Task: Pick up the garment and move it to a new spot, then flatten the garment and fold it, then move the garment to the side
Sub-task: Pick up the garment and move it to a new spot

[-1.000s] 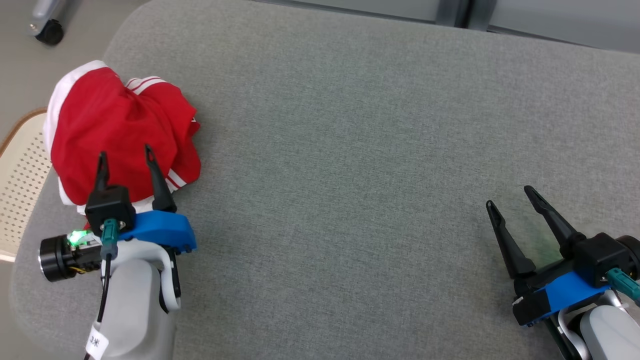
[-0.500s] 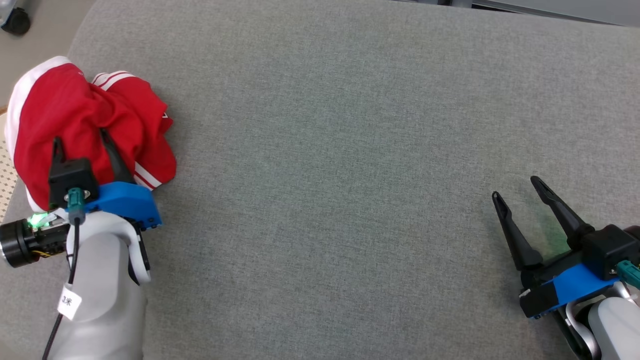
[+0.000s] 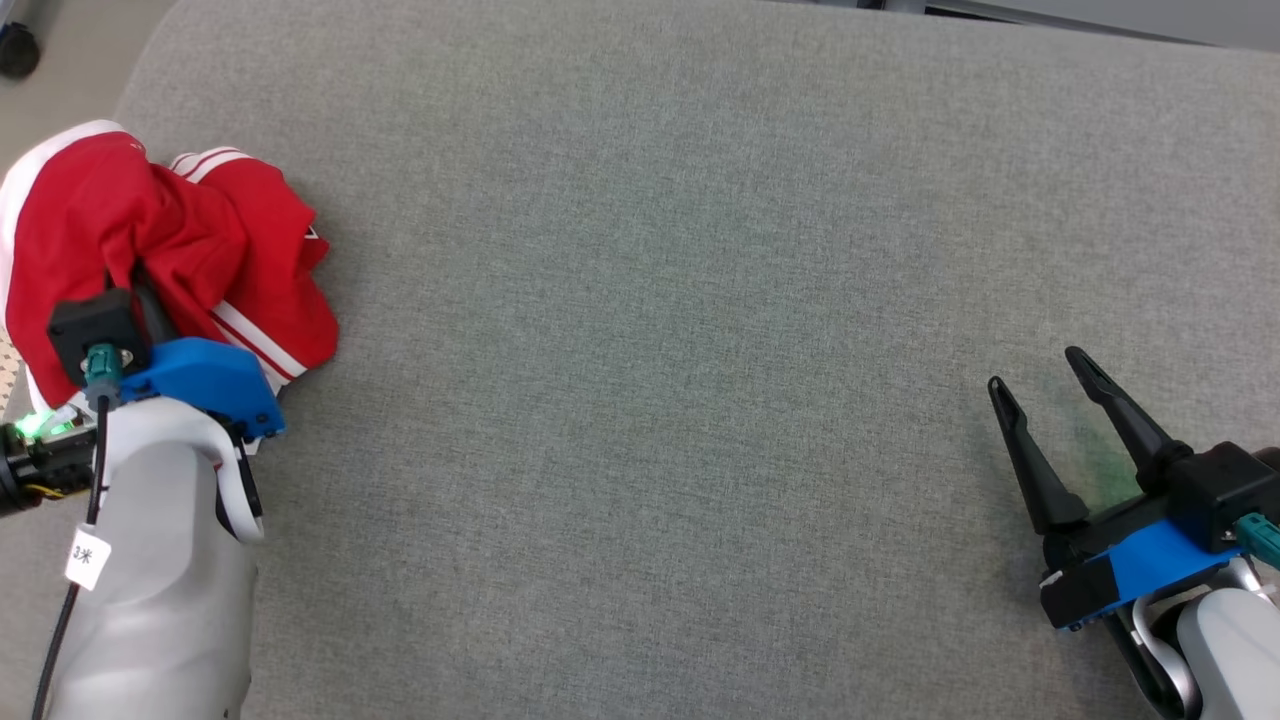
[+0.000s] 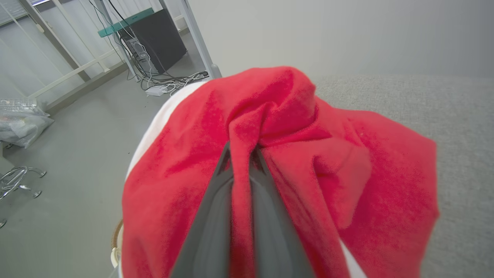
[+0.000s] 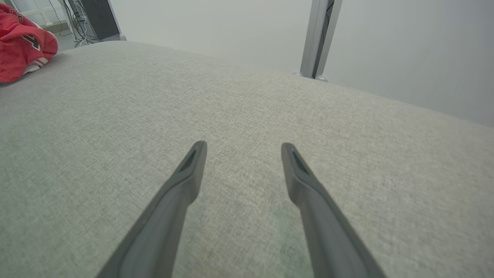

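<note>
The garment point(image 3: 200, 240) is a crumpled red piece with white stripes and white trim, lying at the far left edge of the grey cushion point(image 3: 700, 250). My left gripper point(image 3: 135, 290) is buried in it, and the left wrist view shows the gripper point(image 4: 241, 154) shut, its dark fingers point(image 4: 208, 216) pinching a ridge of the red garment point(image 4: 347, 173) between them. My right gripper point(image 3: 1045, 370) hovers open over bare cushion at the lower right, far from the cloth. The right wrist view has that gripper point(image 5: 243, 148) open with nothing between its fingers, and the garment point(image 5: 23, 42) at the far upper left.
The cushion's left edge drops to a grey floor point(image 4: 69, 154), where a computer case with cables point(image 4: 158, 42) and a metal frame stand. A metal post point(image 5: 318, 38) rises behind the cushion's far edge. Wide bare cushion lies between the two arms.
My left gripper pushed into the garment and shut on a fold of it. The head camera shifted, sliding the scene leftward. The right gripper stayed open in place.
</note>
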Robot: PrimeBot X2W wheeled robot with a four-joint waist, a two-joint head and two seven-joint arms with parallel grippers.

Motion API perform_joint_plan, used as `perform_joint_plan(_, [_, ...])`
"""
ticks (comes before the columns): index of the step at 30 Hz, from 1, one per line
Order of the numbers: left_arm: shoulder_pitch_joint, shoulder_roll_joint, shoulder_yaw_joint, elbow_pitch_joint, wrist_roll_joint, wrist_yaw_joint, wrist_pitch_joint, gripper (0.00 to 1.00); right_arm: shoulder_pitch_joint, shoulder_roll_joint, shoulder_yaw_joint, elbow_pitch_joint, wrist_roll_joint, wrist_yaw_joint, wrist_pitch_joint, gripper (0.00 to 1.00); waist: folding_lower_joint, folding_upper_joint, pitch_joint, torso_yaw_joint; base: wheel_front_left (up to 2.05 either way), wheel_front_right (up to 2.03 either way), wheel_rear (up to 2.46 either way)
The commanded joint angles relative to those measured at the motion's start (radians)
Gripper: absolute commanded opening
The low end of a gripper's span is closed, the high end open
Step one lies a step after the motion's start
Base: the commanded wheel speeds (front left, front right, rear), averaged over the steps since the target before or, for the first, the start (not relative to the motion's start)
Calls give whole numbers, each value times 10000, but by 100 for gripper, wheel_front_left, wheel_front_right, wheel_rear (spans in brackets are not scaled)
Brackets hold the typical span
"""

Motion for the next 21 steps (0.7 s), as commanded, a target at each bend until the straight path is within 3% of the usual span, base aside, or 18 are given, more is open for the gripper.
perform_joint_plan(1, [-221, 79, -19, -122, 55, -48, -28, 0, -95, 60, -40, 29, 27, 1, -35, 100, -1, -1, -84, -18, 0, 0, 0])
perform_joint_plan(6, [-421, 146, -367, -1027, 246, -412, -31, 0, -105, 332, -33, 128, -28, 1, -35, 100, -1, -1, -414, -73, 0, 0, 0])
perform_joint_plan(11, [-581, -145, -1022, -2310, 549, -860, -29, 0, -28, 679, -59, 261, -70, 1, -35, 100, -1, -1, -833, -234, 0, 0, 0])
perform_joint_plan(21, [-730, -915, -2194, -3365, 537, -1624, -30, 0, -131, 1338, -65, 590, -92, 1, -34, 100, -1, -1, -1520, -1426, 0, 0, 0])
